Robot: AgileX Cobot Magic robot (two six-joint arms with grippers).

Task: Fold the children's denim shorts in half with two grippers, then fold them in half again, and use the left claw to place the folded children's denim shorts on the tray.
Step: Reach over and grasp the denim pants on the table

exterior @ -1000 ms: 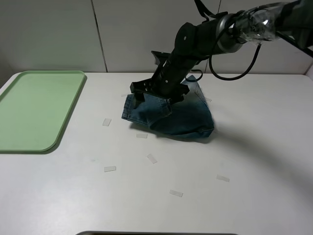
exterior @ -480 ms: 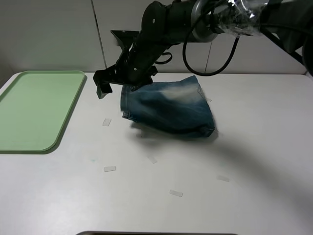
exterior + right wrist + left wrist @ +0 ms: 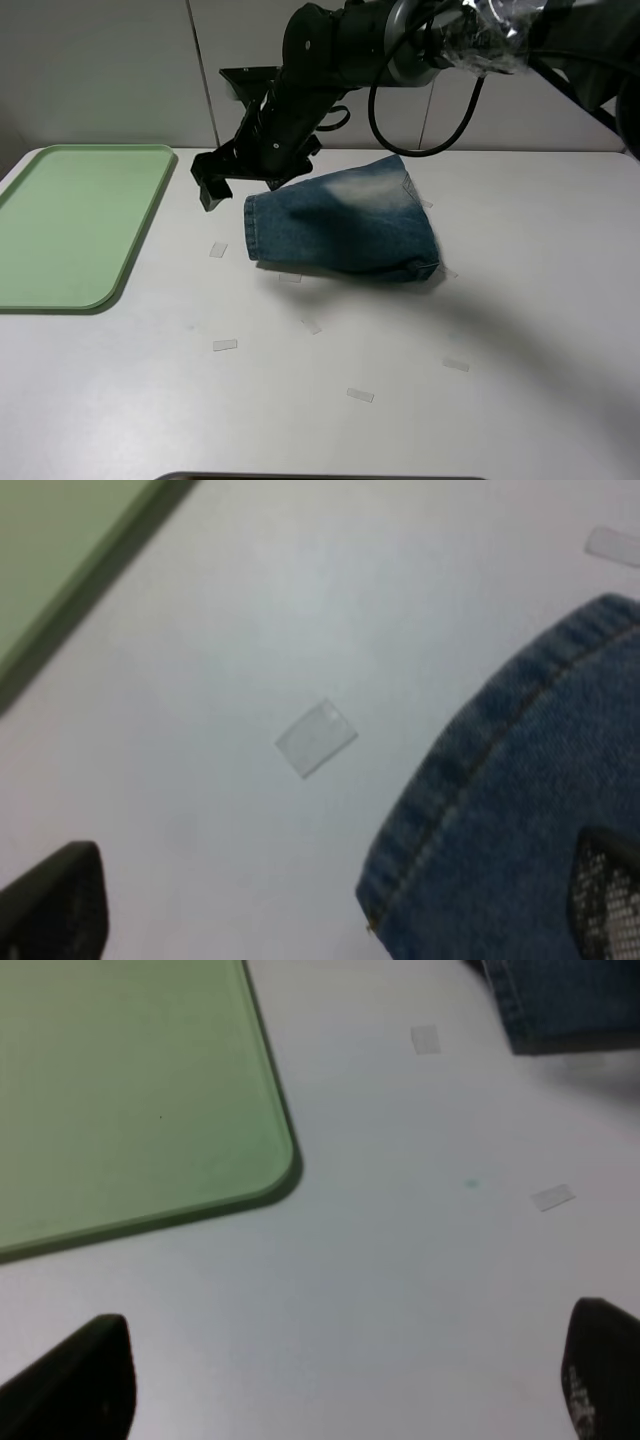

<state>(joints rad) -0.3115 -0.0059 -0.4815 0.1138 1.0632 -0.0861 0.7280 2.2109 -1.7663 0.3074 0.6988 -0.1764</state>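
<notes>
Jaws on both arms stand spread with nothing between them. The right gripper point(image 3: 325, 905) hangs just off the left end of the shorts point(image 3: 340, 225), above the desk point(image 3: 450, 420), its arm reaching across the middle. I read that as a release: the denim lies flat on its own, near the far edge of the desk about midway along it. The left gripper point(image 3: 337, 1375) waits high over bare desk by the tray's near corner, which suits the last step, since the tray point(image 3: 70, 220) sits at the far left corner on that arm's side. Small tape bits point(image 3: 225, 345) are scattered around the shorts, probably placement marks.

The high view does not show the left arm at all, so I place it only from its wrist camera. How many layers the shorts are folded into I cannot tell, and neither waistband nor cartoon patch is visible. Both wrist views cut off the fingers at the frame's corners, and the tray's left side runs out of frame.
</notes>
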